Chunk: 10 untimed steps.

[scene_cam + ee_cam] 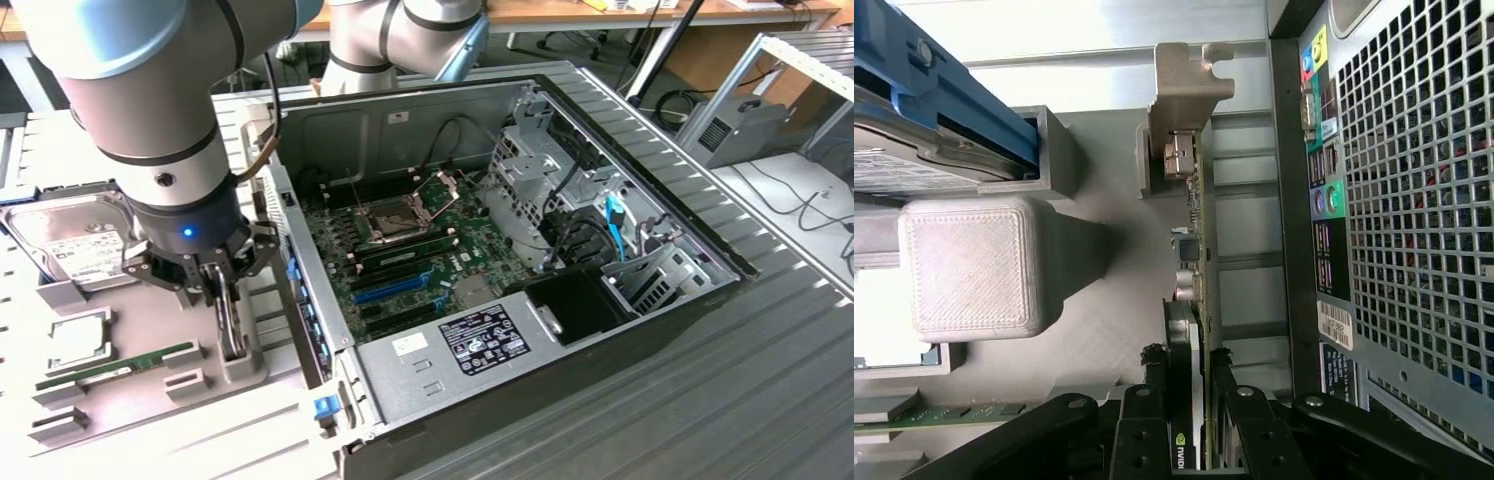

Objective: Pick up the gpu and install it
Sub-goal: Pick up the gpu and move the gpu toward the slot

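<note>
The gpu (pixel 231 335) stands on edge in a grey holder (pixel 248 368) on the parts tray, just to the exterior view's left of the open computer case (pixel 641 330). My gripper (pixel 220 292) comes straight down onto its upper edge. In the wrist view the gpu (pixel 1192 250) is a thin black card seen edge-on with its pale metal bracket (pixel 1189 85) at the far end. The gripper (pixel 1189 425) has a black finger (pixel 1142 430) pressed on each side of the card, so it is shut on it. The card still sits in its holder.
The motherboard (pixel 400 250) lies inside the case, with a blue slot (pixel 394 290) near its middle. On the tray are a silver hard drive (pixel 80 240), a processor (pixel 78 342) and a green RAM stick (pixel 114 367). The case's perforated rear panel (pixel 1404 200) is close beside the gpu.
</note>
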Each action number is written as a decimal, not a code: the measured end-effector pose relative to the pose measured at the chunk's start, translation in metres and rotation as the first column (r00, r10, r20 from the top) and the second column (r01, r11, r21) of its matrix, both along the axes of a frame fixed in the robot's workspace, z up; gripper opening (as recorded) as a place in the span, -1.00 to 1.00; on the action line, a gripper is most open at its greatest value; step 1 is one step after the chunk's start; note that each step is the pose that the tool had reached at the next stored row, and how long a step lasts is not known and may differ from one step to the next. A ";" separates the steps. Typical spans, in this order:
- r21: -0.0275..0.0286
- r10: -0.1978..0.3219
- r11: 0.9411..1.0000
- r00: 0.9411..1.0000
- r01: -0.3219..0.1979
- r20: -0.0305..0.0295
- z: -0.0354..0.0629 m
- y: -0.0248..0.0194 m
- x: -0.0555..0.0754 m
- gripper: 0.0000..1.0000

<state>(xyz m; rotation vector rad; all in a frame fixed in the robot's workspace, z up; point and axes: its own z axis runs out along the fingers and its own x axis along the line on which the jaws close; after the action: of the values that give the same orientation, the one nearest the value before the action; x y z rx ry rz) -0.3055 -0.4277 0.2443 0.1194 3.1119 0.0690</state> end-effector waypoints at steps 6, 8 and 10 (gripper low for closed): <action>0.000 0.012 1.000 1.000 -0.012 0.000 0.0017 0.0000 0.000 -0.45; 0.000 0.018 1.000 1.000 -0.018 0.000 0.0017 0.0000 0.000 -0.45; 0.000 0.019 1.000 1.000 -0.019 0.000 0.0017 0.0000 0.000 -0.45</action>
<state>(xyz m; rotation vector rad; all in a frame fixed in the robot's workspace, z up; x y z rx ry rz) -0.3055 -0.4276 0.2461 0.0896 3.1133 0.0696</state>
